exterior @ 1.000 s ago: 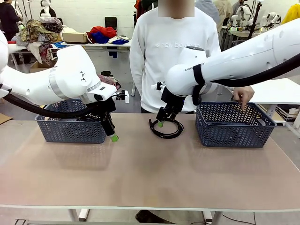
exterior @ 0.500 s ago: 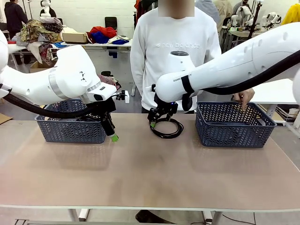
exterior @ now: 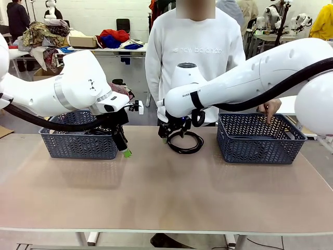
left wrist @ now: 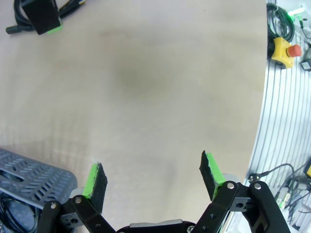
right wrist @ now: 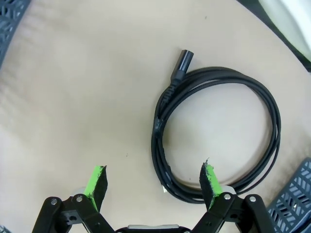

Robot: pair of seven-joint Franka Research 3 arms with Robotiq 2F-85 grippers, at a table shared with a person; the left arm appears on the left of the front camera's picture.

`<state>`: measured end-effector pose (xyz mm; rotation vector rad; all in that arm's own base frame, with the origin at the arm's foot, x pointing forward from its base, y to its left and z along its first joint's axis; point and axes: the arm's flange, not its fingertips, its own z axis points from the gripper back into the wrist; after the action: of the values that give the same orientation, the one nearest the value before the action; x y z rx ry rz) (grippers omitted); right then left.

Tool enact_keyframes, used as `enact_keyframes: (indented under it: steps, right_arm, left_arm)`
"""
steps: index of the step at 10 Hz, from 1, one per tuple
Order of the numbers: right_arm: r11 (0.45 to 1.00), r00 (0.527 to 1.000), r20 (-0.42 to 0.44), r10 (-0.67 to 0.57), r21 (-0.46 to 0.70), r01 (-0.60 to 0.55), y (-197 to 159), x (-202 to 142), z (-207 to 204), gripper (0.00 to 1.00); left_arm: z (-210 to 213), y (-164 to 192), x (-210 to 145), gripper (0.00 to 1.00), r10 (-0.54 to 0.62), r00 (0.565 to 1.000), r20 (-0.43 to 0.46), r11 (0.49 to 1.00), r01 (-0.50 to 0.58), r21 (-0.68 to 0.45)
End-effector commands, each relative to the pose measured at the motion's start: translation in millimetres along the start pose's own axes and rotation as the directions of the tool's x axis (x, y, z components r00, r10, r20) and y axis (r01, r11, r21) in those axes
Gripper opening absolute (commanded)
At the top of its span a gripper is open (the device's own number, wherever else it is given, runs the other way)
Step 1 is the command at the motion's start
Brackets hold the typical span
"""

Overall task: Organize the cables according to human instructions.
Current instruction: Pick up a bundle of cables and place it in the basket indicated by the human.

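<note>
The right gripper (right wrist: pixel 153 187) has its green pads spread wide with nothing between them, poised just above the far left edge of a coiled cable (right wrist: pixel 216 138) that lies flat on the table (exterior: pixel 166 192) close to its far edge, about midway between the two baskets. One pad hangs over the strands of the loop, the other over bare tabletop outside the coil, which reads as a line-up for pinching one side of the bundle. The cable forms a nearly round loop of several black turns, so it has no strong long axis; its free end, a small cylindrical plug (right wrist: pixel 183 62), sticks out from the loop's rim and points away from the gripper in the right wrist view. The left gripper (left wrist: pixel 153 178) is likewise open and empty, held low over the table beside the left basket (exterior: pixel 78 140), which seems to hold dark cords; it looks parked out of the way. A person's hand (exterior: pixel 270 108) points down into the right basket (exterior: pixel 260 140), probably marking where this cable should go.
</note>
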<state>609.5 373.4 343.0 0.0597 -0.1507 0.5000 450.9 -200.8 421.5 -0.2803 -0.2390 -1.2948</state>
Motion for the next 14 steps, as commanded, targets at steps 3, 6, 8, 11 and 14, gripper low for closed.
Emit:
enact_keyframes:
  steps: [3, 6, 8, 11, 14]
  right_arm:
    - [0.999, 0.999, -0.023, -0.029, -0.018, 0.029, 2, 22, -13, 1.00]
    - [1.000, 0.999, -0.046, -0.022, 0.012, 0.023, 4, 28, -25, 1.00]
    - [0.999, 0.998, -0.058, -0.020, 0.036, 0.022, 5, 30, -30, 1.00]
    - [0.997, 0.997, -0.076, -0.010, 0.071, 0.015, 5, 34, -36, 1.00]
    - [0.996, 0.996, -0.090, -0.002, 0.094, 0.010, 5, 38, -38, 1.00]
  left_arm:
    - [1, 0, -1, 1.00, 0.002, 1.000, 0.002, 1.000, -0.002, 0.001]
    - [1, 0, -1, 1.00, 0.002, 1.000, 0.002, 1.000, -0.002, 0.001]
    - [1, 0, -1, 1.00, 0.002, 1.000, 0.002, 1.000, -0.002, 0.001]
    - [1, 0, -1, 1.00, 0.002, 1.000, 0.002, 1.000, -0.002, 0.001]
    - [1, 0, -1, 1.00, 0.002, 1.000, 0.002, 1.000, -0.002, 0.001]
